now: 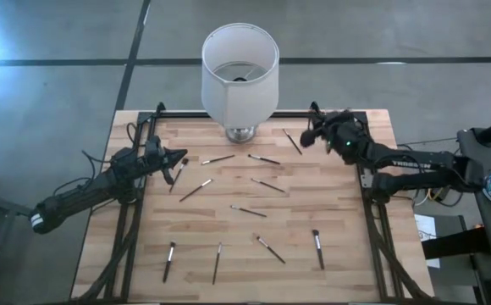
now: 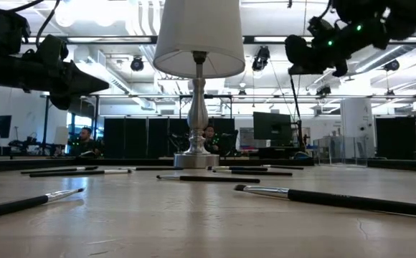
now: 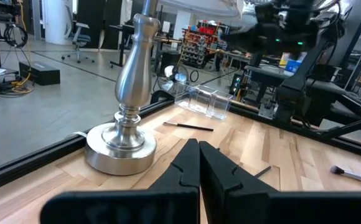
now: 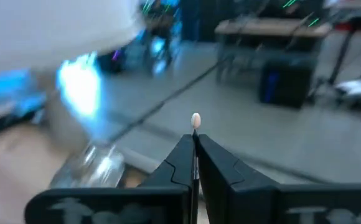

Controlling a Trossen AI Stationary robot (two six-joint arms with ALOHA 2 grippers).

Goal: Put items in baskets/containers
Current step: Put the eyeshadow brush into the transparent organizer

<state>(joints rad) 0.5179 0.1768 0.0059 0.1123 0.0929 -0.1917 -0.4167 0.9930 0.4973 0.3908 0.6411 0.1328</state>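
Note:
Several thin dark-handled makeup brushes lie flat and scattered on the wooden table, among them one (image 1: pixel 217 159), one (image 1: pixel 267 185) and one (image 1: pixel 318 248). Another brush (image 1: pixel 292 141) lies near the far right corner, also seen in the left wrist view (image 3: pixel 188 126). A small clear container (image 3: pixel 202 101) stands at the table's far right edge. My right gripper (image 1: pixel 306 135) hangs high over that corner, shut on a thin brush. My left gripper (image 1: pixel 182 161) hovers over the left side, shut and empty (image 3: pixel 199 149). My right gripper (image 4: pixel 195 140) pinches a thin brush between its two fingers. The brush runs along the fingers, and its small pale end (image 4: pixel 195 118) sticks out past the fingertips. It is lifted clear of the table; the rest of it is hidden by the fingers.
A lamp with a big white shade (image 1: pixel 239 72) and a silvery base (image 3: pixel 119 146) stands at the middle of the far edge, between the two grippers. A black frame (image 1: pixel 372 203) runs along the table's sides. People sit in the room beyond the table (image 2: pixel 86 140).

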